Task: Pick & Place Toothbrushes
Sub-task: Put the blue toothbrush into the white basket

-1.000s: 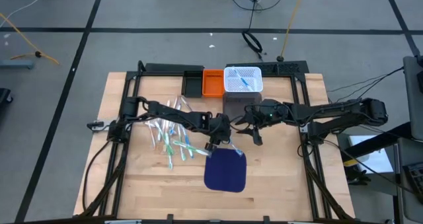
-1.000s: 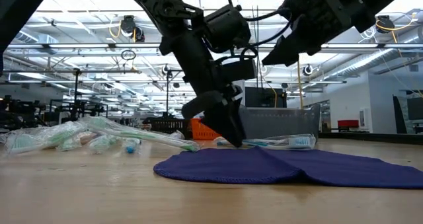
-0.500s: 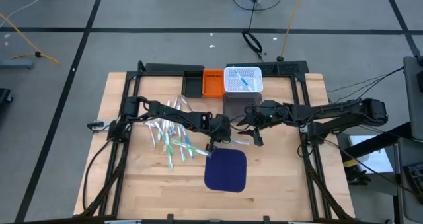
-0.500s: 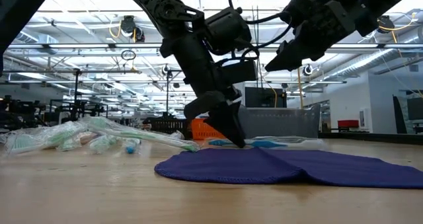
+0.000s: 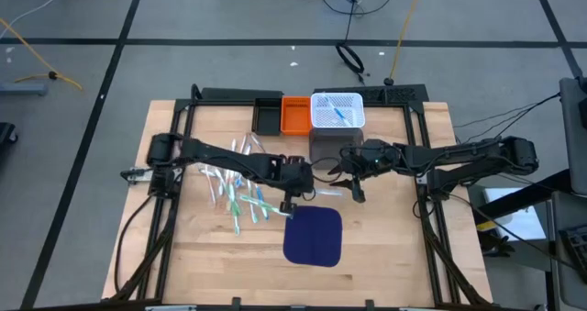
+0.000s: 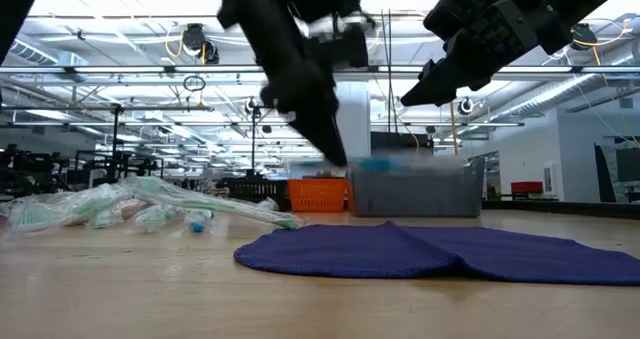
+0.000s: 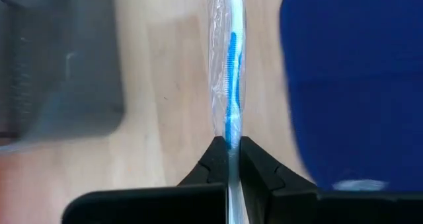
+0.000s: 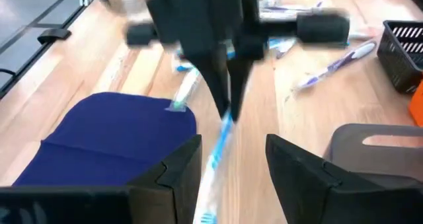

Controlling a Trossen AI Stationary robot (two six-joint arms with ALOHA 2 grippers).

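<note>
**Toothbrush up off the bench, handoff looked close**

Toothbrush (image 7: 229, 98), a blue one in clear wrap, was pinched in the left gripper (image 5: 292, 199), in the air near the mat (image 5: 313, 236). The rest of the pile (image 5: 237, 187) lay on the bench (image 5: 385, 247). Right gripper (image 5: 354, 194) hung just beside it, fingers apart, holding nothing. Looked like the carry step. Next it probably needed a pass to the right gripper, or a straight run to the white basket (image 5: 337, 111), which already held some.
</note>
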